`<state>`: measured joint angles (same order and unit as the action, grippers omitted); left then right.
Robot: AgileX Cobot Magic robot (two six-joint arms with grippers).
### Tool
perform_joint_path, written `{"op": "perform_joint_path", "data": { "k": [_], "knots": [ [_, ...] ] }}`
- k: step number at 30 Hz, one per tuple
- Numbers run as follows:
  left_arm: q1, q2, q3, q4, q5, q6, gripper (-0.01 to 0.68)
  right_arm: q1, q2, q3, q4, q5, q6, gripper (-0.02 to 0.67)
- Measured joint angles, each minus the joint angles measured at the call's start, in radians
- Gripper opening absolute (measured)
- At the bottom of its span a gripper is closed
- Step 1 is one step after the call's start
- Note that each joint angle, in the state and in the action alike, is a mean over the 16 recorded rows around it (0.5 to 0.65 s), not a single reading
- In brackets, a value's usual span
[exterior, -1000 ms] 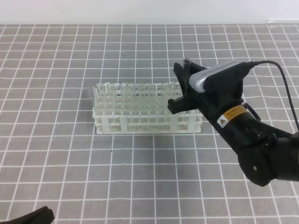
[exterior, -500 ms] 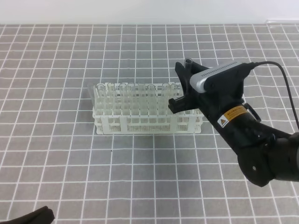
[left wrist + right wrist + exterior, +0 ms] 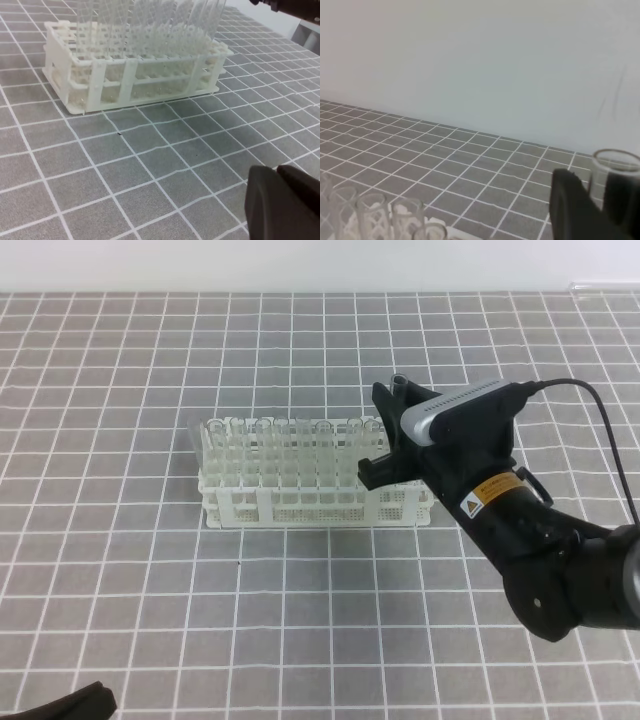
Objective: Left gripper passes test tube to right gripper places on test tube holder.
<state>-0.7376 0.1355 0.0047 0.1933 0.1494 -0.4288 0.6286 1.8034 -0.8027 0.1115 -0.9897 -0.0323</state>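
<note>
Right pincer [image 3: 387,430] has dipped slightly and edged left over the right end of the test tube holder [image 3: 300,502], clamping the test tube [image 3: 615,172] upright for insertion. Standing tubes [image 3: 280,440] crowd the nearby holes. Left pincer [image 3: 285,205], clenched and empty, waits low on the gridded counter [image 3: 150,590].

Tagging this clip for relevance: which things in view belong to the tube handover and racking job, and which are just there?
In the job:
- right claw, shut on the test tube
- test tube holder
- left claw, shut, holding nothing

Just there:
- other clear tubes standing in the holder
- grid mat
</note>
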Motion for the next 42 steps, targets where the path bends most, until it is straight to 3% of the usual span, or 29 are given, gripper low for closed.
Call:
{"op": "perform_joint_path", "data": {
  "k": [16, 23, 33, 42],
  "knots": [
    [0.000, 0.000, 0.001, 0.000, 0.000, 0.000, 0.000, 0.000, -0.002, 0.000, 0.020, 0.008, -0.001, 0.223],
    [0.000, 0.001, 0.001, 0.000, 0.000, 0.000, -0.001, 0.000, -0.055, 0.025, 0.049, 0.027, -0.001, 0.236],
    [0.000, 0.002, 0.002, 0.001, -0.001, 0.000, -0.001, 0.000, -0.348, 0.103, 0.045, 0.256, -0.001, 0.131],
    [0.000, 0.000, 0.000, 0.000, 0.001, 0.000, 0.000, 0.000, -0.742, 0.142, 0.028, 0.773, -0.001, 0.009]
  ]
}}
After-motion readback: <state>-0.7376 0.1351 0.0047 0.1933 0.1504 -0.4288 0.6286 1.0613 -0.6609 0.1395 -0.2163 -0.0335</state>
